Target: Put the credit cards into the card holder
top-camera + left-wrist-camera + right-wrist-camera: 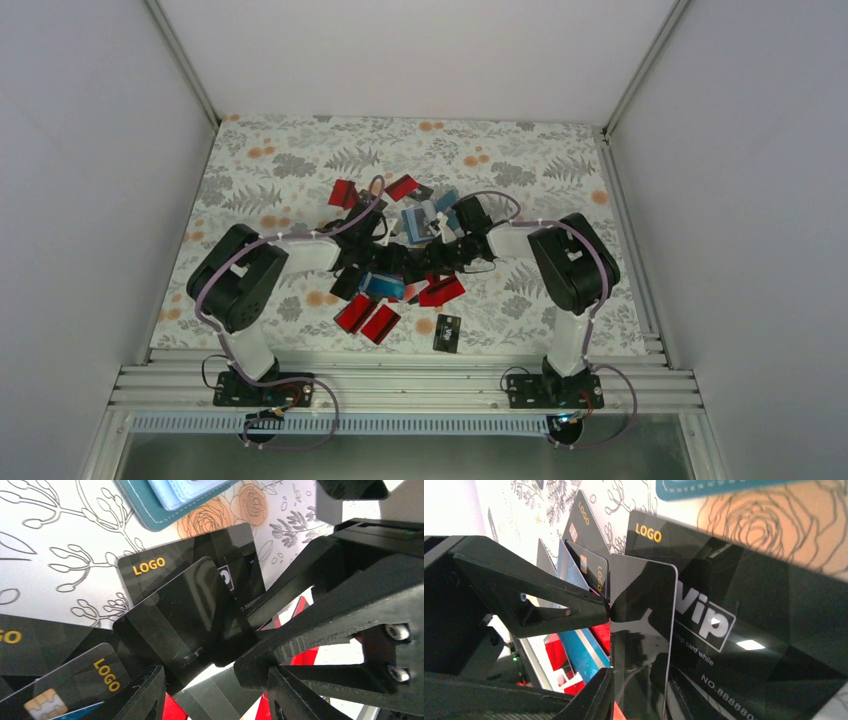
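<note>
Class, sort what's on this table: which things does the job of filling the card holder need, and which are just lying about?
Needed for the job:
red cards
black cards
blue cards
card holder

Just there:
flowered table cover
metal rail

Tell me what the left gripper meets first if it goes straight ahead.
Most likely the tilted black card at the right gripper, just ahead of the left gripper; depth is unclear.

Your left arm [240,280] and right arm [572,262] have black joints, white links and lilac cables [197,295]; the fingers [320,625] are angular black plastic with silver screws [398,631].
</note>
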